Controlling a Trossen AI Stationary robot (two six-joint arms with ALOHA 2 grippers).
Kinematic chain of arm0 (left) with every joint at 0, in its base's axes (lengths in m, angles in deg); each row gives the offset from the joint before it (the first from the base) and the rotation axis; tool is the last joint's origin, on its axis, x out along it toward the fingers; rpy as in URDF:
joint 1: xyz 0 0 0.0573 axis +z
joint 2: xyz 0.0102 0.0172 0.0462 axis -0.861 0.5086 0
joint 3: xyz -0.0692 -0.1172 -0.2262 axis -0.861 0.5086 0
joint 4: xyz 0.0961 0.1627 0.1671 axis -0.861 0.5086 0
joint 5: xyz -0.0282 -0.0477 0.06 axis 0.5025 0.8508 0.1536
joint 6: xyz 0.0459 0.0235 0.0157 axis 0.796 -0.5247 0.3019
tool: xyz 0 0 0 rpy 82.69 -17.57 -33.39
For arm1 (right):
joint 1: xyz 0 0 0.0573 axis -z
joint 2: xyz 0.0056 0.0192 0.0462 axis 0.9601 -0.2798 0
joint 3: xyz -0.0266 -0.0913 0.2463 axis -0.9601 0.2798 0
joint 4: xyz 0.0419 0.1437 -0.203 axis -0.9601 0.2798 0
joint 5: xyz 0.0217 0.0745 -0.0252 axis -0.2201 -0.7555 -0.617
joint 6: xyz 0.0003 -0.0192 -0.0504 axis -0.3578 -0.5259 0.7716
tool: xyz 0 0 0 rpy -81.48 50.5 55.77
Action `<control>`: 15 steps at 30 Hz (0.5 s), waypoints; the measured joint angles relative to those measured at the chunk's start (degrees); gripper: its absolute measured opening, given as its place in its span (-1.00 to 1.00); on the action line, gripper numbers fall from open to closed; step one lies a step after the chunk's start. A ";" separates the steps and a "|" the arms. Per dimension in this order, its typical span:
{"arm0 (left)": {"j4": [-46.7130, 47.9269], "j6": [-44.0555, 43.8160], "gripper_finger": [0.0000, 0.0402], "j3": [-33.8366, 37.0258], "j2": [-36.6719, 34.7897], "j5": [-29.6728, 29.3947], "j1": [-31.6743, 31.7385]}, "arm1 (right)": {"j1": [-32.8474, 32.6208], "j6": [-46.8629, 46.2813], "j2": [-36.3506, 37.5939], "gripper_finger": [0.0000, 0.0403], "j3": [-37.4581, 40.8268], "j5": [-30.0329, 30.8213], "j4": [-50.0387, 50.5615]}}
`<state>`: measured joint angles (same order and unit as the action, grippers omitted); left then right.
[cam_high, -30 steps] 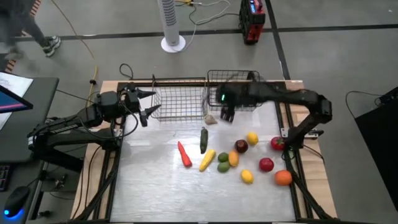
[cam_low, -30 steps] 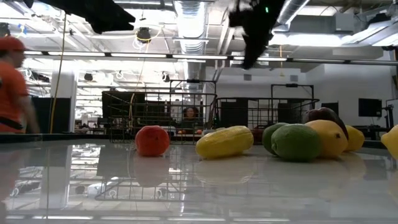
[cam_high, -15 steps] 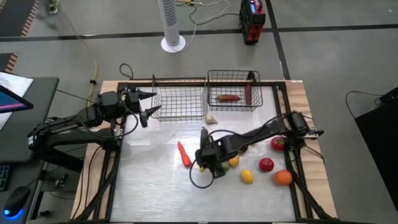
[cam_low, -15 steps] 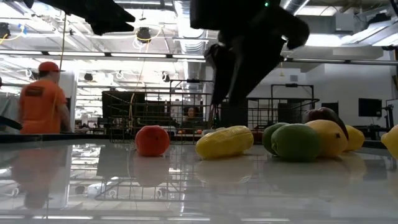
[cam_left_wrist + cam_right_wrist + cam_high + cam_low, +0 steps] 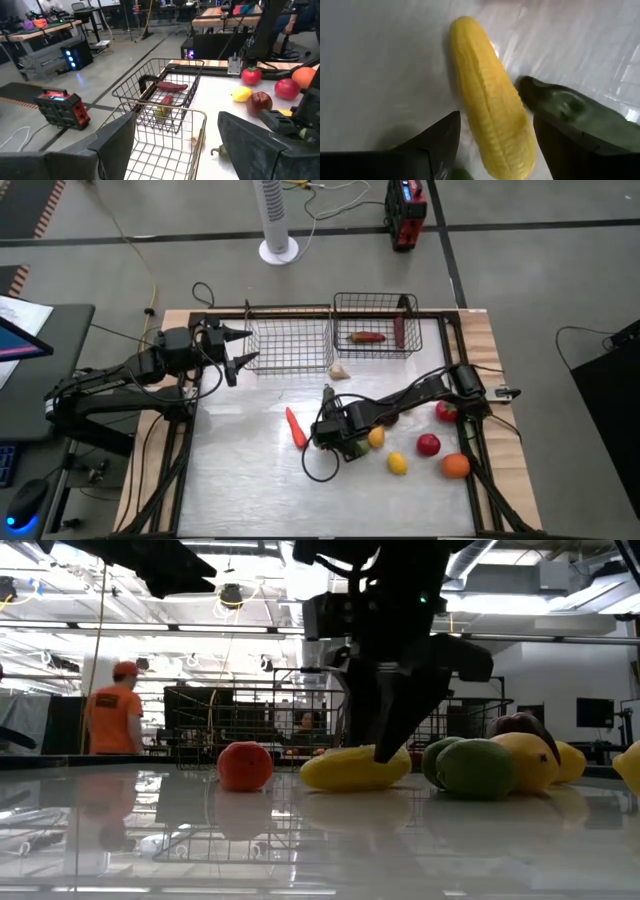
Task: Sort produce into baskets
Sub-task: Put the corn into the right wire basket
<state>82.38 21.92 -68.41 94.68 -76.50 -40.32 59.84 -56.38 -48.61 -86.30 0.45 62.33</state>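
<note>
My right gripper [image 5: 335, 435] is down at the table's middle, open, its fingers on either side of a yellow corn cob [image 5: 485, 100] that lies on the table, also seen in the low view [image 5: 340, 770]. A dark green long vegetable [image 5: 570, 107] lies beside the cob. My left gripper [image 5: 235, 345] is open and empty at the far left, beside the lighter wire basket [image 5: 290, 345]. The darker basket [image 5: 375, 325] to its right holds long red pieces [image 5: 365, 337]. My right gripper comes at the corn cob from above, pointing down, with its fingers [image 5: 437, 145] across the cob's middle [image 5: 495, 135]. The cob lies on the table. Whether the fingers touch it, I cannot tell.
A long red pepper [image 5: 295, 427] lies left of the right gripper. Round fruits lie to its right: a yellow one [image 5: 397, 464], a red one [image 5: 428, 444], an orange one [image 5: 455, 466]. A pale piece [image 5: 340, 371] lies before the baskets. A person in orange [image 5: 112, 715] stands beyond the table.
My right gripper has gone from the darker basket toward the table's near edge and left, then down over the corn cob, staying open. The cob has turned a little on the table.
</note>
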 joint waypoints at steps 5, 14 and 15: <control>0.02 0.14 0.36 0.00 0.00 0.02 0.00 | 1.31 0.73 0.00 0.13 0.92 -0.72 1.04; 0.07 0.17 0.36 0.00 0.00 0.02 0.00 | 2.58 1.07 0.45 -0.34 1.09 -3.06 1.24; 0.05 0.18 0.36 0.00 0.00 0.01 0.00 | 2.73 1.07 0.66 -0.37 1.05 -3.03 1.50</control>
<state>82.43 22.10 -68.41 94.68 -76.49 -40.32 62.57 -55.32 -47.94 -85.25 -2.58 63.82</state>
